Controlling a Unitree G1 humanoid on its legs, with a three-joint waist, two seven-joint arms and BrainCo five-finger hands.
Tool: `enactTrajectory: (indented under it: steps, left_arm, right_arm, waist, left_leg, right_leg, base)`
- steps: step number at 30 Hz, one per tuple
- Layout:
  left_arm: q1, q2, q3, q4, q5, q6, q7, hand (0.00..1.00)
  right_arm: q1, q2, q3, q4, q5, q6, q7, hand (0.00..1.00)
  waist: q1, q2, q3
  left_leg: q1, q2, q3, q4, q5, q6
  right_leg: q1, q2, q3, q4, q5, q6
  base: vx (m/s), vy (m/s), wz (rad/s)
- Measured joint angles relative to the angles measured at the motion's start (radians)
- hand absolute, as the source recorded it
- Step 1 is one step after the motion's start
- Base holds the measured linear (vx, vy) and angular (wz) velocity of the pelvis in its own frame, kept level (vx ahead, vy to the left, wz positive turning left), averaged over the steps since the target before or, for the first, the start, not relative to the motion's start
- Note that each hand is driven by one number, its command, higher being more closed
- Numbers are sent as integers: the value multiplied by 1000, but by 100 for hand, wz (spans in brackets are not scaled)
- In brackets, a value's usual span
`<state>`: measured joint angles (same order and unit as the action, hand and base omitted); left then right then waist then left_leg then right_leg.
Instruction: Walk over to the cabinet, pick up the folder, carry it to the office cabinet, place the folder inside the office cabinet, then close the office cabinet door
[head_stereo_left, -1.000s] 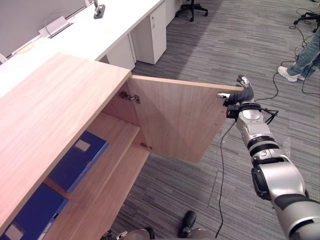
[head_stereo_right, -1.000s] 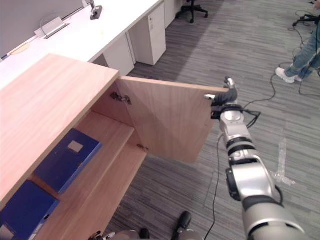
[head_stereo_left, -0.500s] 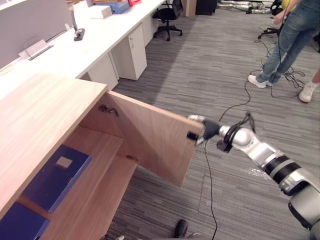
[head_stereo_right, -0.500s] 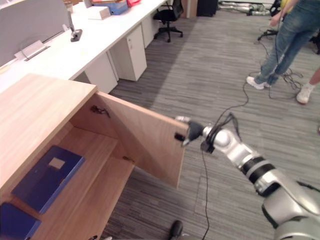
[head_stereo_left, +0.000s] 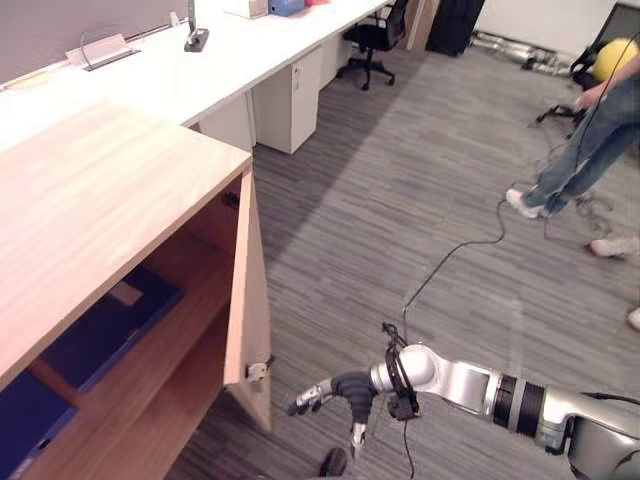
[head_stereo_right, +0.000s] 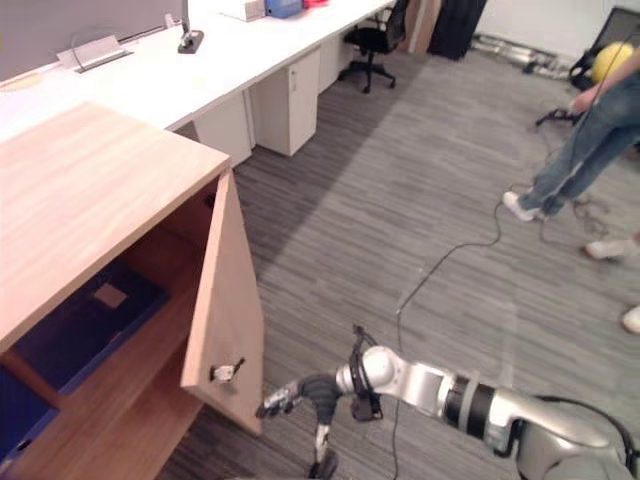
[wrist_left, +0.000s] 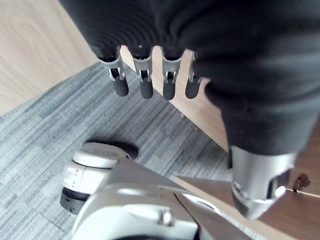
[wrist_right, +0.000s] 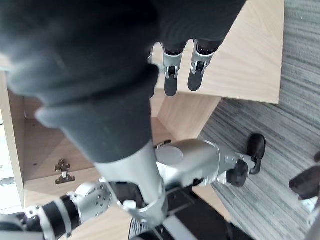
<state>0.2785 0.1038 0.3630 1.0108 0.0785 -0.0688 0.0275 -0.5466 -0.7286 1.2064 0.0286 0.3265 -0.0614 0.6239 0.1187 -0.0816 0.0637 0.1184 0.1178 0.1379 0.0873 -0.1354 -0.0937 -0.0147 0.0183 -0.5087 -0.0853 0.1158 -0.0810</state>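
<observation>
The closing step is in hand. The blue folder (head_stereo_left: 105, 335) lies on the shelf inside the office cabinet (head_stereo_left: 100, 190), whose door (head_stereo_left: 250, 300) stands half shut. The right robot hand (head_stereo_left: 335, 392), fingers loose and empty, hovers near the door's lower corner. The left robot hand (wrist_left: 142, 75) hangs open. Next, I'd say, comes a push on the door's outer face.
</observation>
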Motion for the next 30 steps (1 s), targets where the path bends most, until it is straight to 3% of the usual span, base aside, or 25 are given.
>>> enactTrajectory:
  steps: [5,8,10,12,14,16,17,18,19,20,21,22,23,24,27,29,30]
  left_arm:
    - [-23,4,38,-3,0,-2,0,0]
    - [-32,26,69,-11,-1,-1,6,0]
    - [-54,36,77,-19,-1,0,16,0]
    - [-58,36,76,-18,-5,1,21,0]
    - [-43,24,58,-14,-6,4,24,0]
    - [-51,5,-17,-2,-8,4,23,0]
    - [-55,6,-32,-2,-9,3,26,0]
    - [-63,0,-64,-1,-6,3,31,0]
    - [-61,-2,-78,-1,-5,3,33,0]
    - [-55,-9,-102,4,0,3,38,0]
    - [-55,-11,-131,9,3,4,45,0]
    - [-56,-12,-151,9,7,4,48,0]
    - [-68,-7,-184,9,9,5,56,0]
    - [-82,5,-208,8,8,8,66,0]
    - [-139,13,-242,-5,22,9,71,0]
    - [-180,11,-236,-9,36,9,74,0]
    - [-183,7,-227,-19,37,9,74,0]
  right_arm:
    - [15,0,1,-5,6,1,4,0]
    - [83,33,-9,40,-7,-1,-6,0]
    - [148,111,-45,175,-65,-5,-34,0]
    - [198,196,-105,325,-135,-8,-70,0]
    - [235,295,-184,500,-216,-16,-118,0]
    - [271,462,-415,825,-425,-17,-244,0]
    - [279,495,-491,901,-469,-15,-275,0]
    - [307,529,-637,996,-567,-9,-349,0]
    - [323,542,-705,1033,-596,-8,-375,0]
    - [362,557,-821,1087,-632,1,-421,0]
    - [403,564,-944,1120,-645,7,-452,0]
    - [419,572,-1021,1139,-645,15,-471,0]
    - [440,599,-1158,1185,-640,36,-512,0]
    - [469,628,-1243,1202,-617,55,-546,0]
    - [492,652,-1308,1170,-610,69,-583,0]
    - [513,661,-1338,1140,-578,74,-593,0]
    - [518,667,-1338,1141,-575,77,-596,0]
  waist:
    - [18,-6,-4]
    - [46,-34,12]
    - [69,-58,49]
    - [90,-59,68]
    - [111,-48,75]
    - [79,-32,81]
    - [75,-28,80]
    - [63,1,78]
    - [56,12,73]
    - [48,35,65]
    - [41,51,60]
    - [33,64,63]
    - [18,89,70]
    - [7,91,73]
    - [-25,89,70]
    - [-41,74,64]
    - [-29,69,61]
  left_leg:
    - [-12,-21,-37,-5,14,17]
    - [-62,-29,-82,37,14,22]
    - [-168,-26,-46,170,-15,49]
    - [-193,-4,21,193,-37,62]
    - [-202,-11,15,187,-42,60]
    - [-209,-56,-67,150,-36,68]
    - [-209,-72,-100,145,-33,69]
    - [-212,-100,-169,145,-31,73]
    - [-213,-116,-200,144,-30,74]
    - [-221,-143,-252,140,-25,83]
    - [-220,-175,-312,149,-6,112]
    - [-221,-191,-355,160,5,123]
    - [-223,-207,-436,193,29,130]
    - [-226,-217,-516,212,28,126]
    - [-254,-255,-707,236,25,97]
    - [-256,-285,-809,251,25,57]
    - [-243,-288,-829,251,24,53]
  right_leg:
    - [-1,-28,-13,-4,8,11]
    - [-6,-45,-64,-5,-5,28]
    - [-15,-60,-128,-5,-11,29]
    - [-19,-61,-172,-4,-11,29]
    - [-13,-74,-204,1,-3,41]
    - [15,-131,-333,25,-4,62]
    - [24,-152,-375,50,-18,76]
    - [31,-219,-455,153,-73,99]
    - [33,-263,-488,222,-106,113]
    - [38,-352,-513,375,-139,104]
    - [24,-437,-427,534,-147,81]
    - [1,-466,-340,612,-137,56]
    - [-56,-447,-115,672,-167,80]
    - [-60,-387,75,614,-219,123]
    - [-60,-305,314,490,-259,171]
    - [-27,-297,365,428,-271,196]
    - [-17,-302,363,402,-271,200]
  base:
    - [-3,99,17]
    - [-93,41,55]
    - [-136,18,83]
    - [-149,44,57]
    - [-96,58,54]
    - [-13,46,147]
    - [26,133,200]
    - [52,173,169]
    - [118,262,206]
    - [157,259,191]
    - [155,257,188]
    - [130,264,186]
    - [139,175,190]
    - [182,90,204]
    - [144,-117,187]
    - [77,-264,177]
    - [106,-412,141]
